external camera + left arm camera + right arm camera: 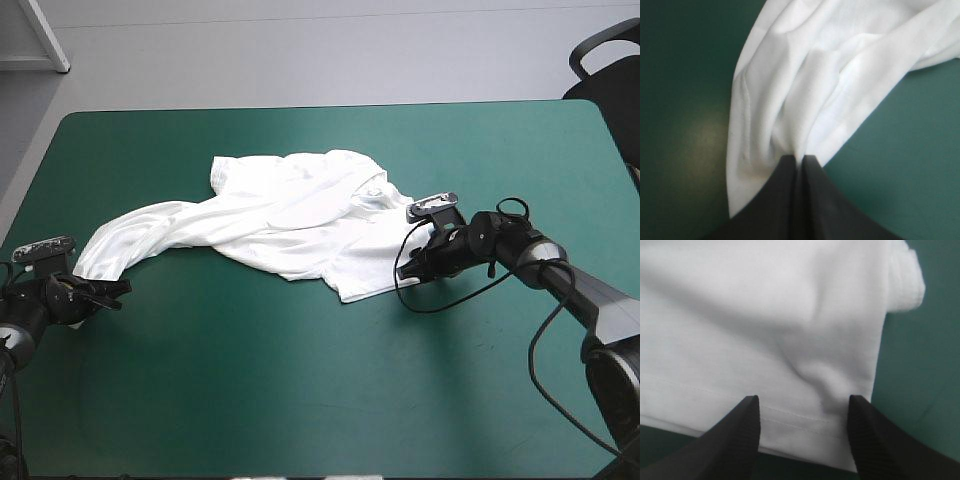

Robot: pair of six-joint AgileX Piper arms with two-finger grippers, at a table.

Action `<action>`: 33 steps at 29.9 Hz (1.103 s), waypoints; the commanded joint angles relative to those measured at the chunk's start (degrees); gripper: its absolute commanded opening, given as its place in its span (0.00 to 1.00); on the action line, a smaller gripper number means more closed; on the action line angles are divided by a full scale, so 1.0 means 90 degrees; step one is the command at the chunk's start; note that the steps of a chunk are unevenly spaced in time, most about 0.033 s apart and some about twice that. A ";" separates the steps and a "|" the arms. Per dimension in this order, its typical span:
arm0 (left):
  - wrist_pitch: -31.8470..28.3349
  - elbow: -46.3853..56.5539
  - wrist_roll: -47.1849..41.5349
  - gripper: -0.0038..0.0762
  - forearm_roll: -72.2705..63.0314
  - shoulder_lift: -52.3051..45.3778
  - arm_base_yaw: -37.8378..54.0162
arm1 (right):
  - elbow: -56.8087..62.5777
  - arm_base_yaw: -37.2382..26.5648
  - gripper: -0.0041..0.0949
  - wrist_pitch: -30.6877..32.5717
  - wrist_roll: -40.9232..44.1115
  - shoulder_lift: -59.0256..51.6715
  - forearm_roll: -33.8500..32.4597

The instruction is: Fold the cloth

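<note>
From the high view: a white, short-sleeved cloth T-shirt [290, 215] rumpled across the middle of the table [300, 400] with the teal-green cover [250, 360], nearer the far edge than the near one, partly spread and partly lapped over itself. One long tail of it stretched toward the table's left edge, ending at the left gripper [112, 290], broad, black and fin-shaped, low over the cover near that edge. Opposite hem corner flat toward the right, the right gripper [408, 268] at that hem, low to the cover and pointing at the shirt. Both grippers well apart, the shirt between them.

From the left wrist view: the left gripper [800, 160] pinched to one pointed arch, all but closed, a bunched fold of the T-shirt [840, 75] clamped at the tips. Cloth fanning out ahead of the black fingers [830, 210] in long creases, a stitched hem along one side. Bare teal-green cover [680, 75] on either side of the cloth.

From the right wrist view: the right gripper [804, 405] spread wide, ribbed black fingers [740, 440] standing apart over the cloth. T-shirt [765, 315] flat under and ahead of them, its stitched hem crossing the gap between the tips, the hem's corner just beside one finger. Small rolled lump of cloth farther off along the shirt's side edge. Teal-green cover [920, 365] beyond that edge.
</note>
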 commanded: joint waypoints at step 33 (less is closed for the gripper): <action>0.0868 -0.2007 0.1112 0.07 -0.0829 -0.1417 -0.0280 | -0.1438 -0.0011 0.03 -0.0025 0.0131 -0.1454 -0.0037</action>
